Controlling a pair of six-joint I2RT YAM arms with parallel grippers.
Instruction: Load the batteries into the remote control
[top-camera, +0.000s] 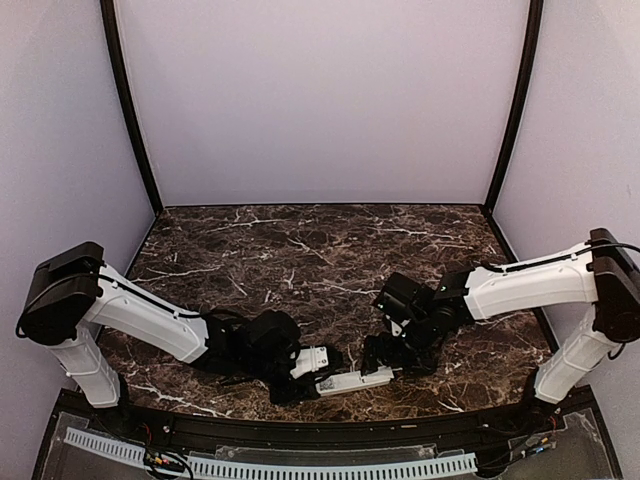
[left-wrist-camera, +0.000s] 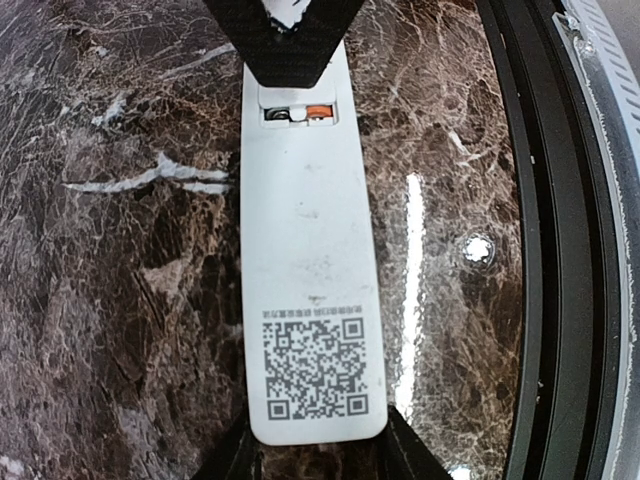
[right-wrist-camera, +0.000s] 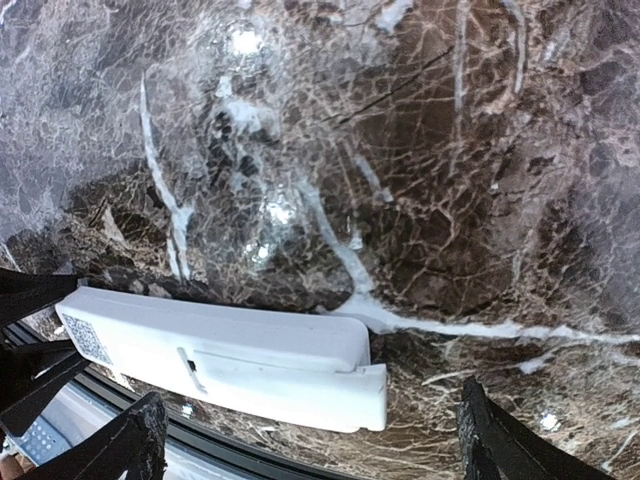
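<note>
Your remote control (left-wrist-camera: 305, 260) lies back up on the marble table (left-wrist-camera: 120, 300), and its battery recess (left-wrist-camera: 298, 112) shows you one orange-red battery (left-wrist-camera: 318, 111); the rest of the recess is hidden under the white battery cover. Your left gripper (left-wrist-camera: 318, 425) flanks the sticker end closely, though you cannot tell whether it clamps, and your right gripper (right-wrist-camera: 310, 395) is spread wide at the other end. You can count one remote and one visible battery.
</note>
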